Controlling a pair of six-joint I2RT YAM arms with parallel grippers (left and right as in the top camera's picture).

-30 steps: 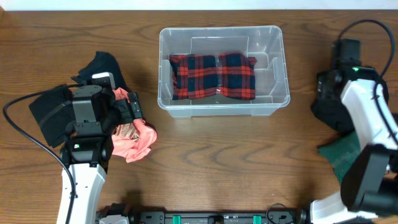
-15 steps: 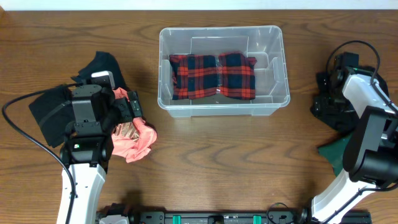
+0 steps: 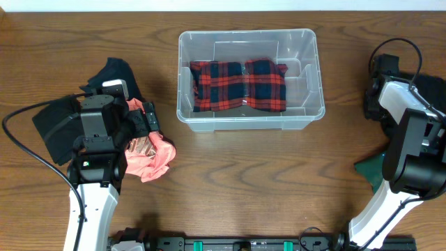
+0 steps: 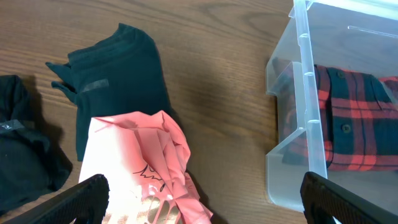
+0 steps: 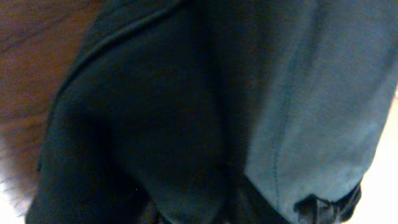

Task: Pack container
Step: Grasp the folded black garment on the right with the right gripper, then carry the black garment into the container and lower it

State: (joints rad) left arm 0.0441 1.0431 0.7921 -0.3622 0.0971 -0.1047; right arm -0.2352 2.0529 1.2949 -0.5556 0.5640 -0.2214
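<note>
The clear container [image 3: 310, 42] stands at the table's back centre with a red plaid shirt [image 3: 239, 85] folded inside; its left wall [image 4: 305, 93] shows in the left wrist view. My left gripper [image 4: 217, 208] is open high above a crumpled pink garment [image 4: 143, 162], with one fingertip on either side of it. My right gripper [image 3: 376, 101] is at the far right, pressed down into a dark garment [image 5: 155, 124]. That cloth fills the right wrist view and hides the fingers.
A dark green garment [image 4: 118, 81] and a black one [image 4: 18, 149] lie left of the pink garment [image 3: 150, 157]. A green cloth [image 3: 371, 173] lies at the right edge beside my right arm. Bare wood separates the container from both piles.
My right arm has swung in and come down over the dark garment, and less of that cloth now shows on the table. The left arm and the pink garment have not moved.
</note>
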